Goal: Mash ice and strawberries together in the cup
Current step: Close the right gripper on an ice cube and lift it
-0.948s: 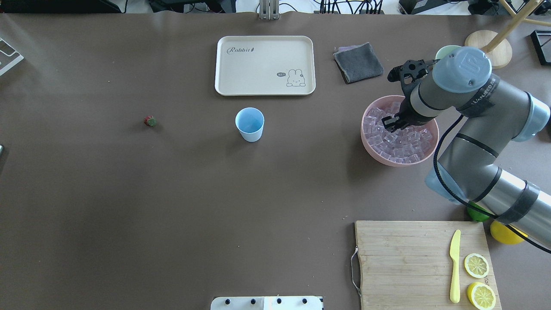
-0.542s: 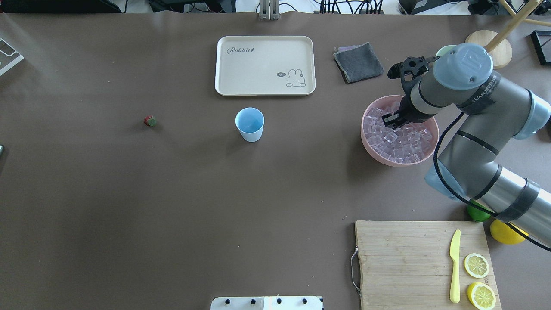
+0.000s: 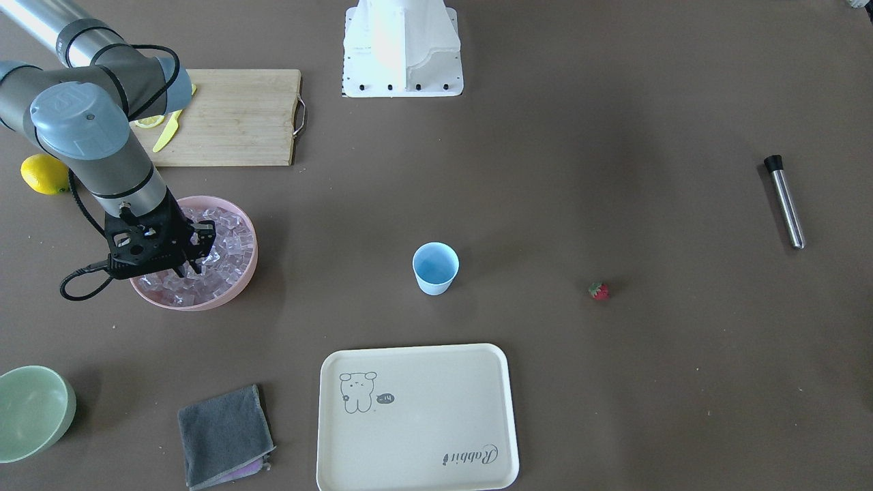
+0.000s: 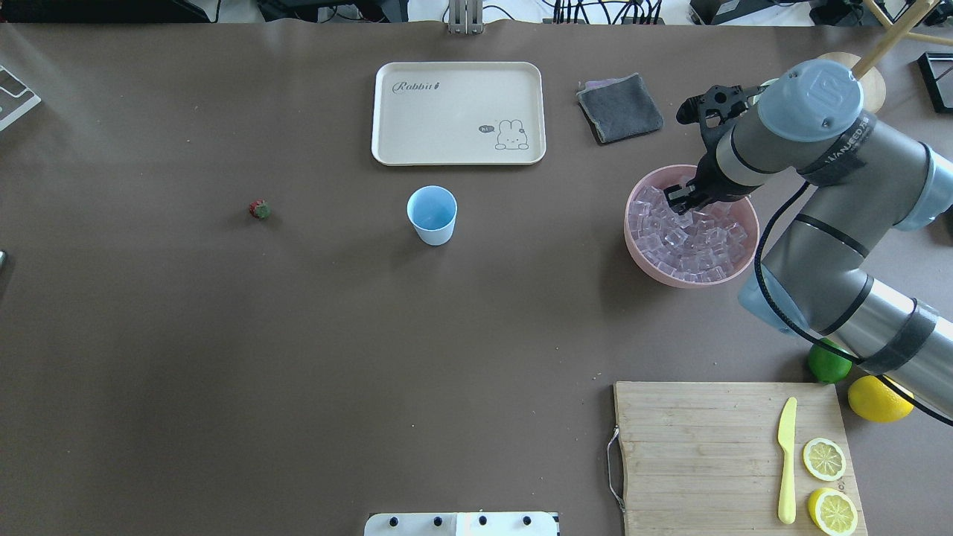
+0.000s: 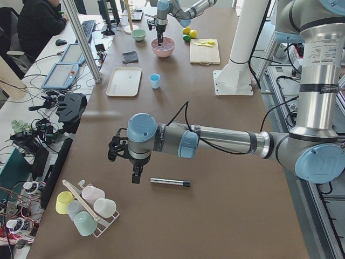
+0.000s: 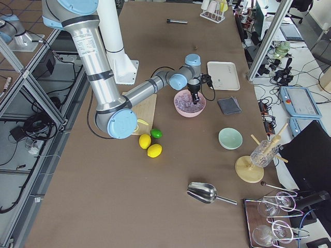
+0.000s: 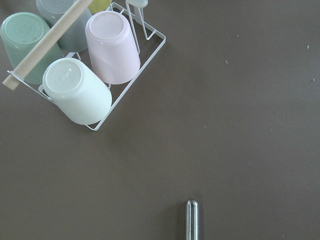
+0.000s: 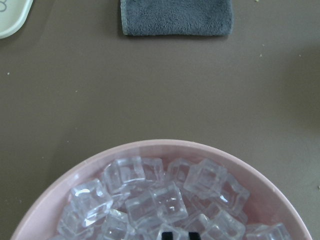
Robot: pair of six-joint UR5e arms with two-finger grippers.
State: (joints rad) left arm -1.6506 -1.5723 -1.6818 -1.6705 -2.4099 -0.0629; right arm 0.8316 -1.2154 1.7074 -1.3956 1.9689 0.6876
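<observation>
- Right gripper [image 4: 681, 199] points tips-down into the ice [image 4: 689, 238], in the upper part of the bowl [image 4: 639, 262], at the right of the overhead view.
- In the right wrist view its fingertips [image 8: 167, 234] are nearly together, with a narrow gap, low among the cubes. I cannot tell whether a cube is pinched.
- Cup [image 4: 432, 216] lies straight toward frame-left of that gripper at about the same frame height, well apart. It is upright, mouth up, and looks empty.
- Strawberry [image 4: 259, 210] sits further frame-left of the cup, alone on the table.
- The right arm is the one at the ice. The left arm is likely nearer the strawberry.
- Left gripper [image 5: 135, 175] hangs just beside the rod [image 5: 170, 182] at the lower middle of the left side view. I cannot tell how far open it is.
- The ice is a pile of many clear, glassy cubes, faintly pink, and probably slippery.
</observation>
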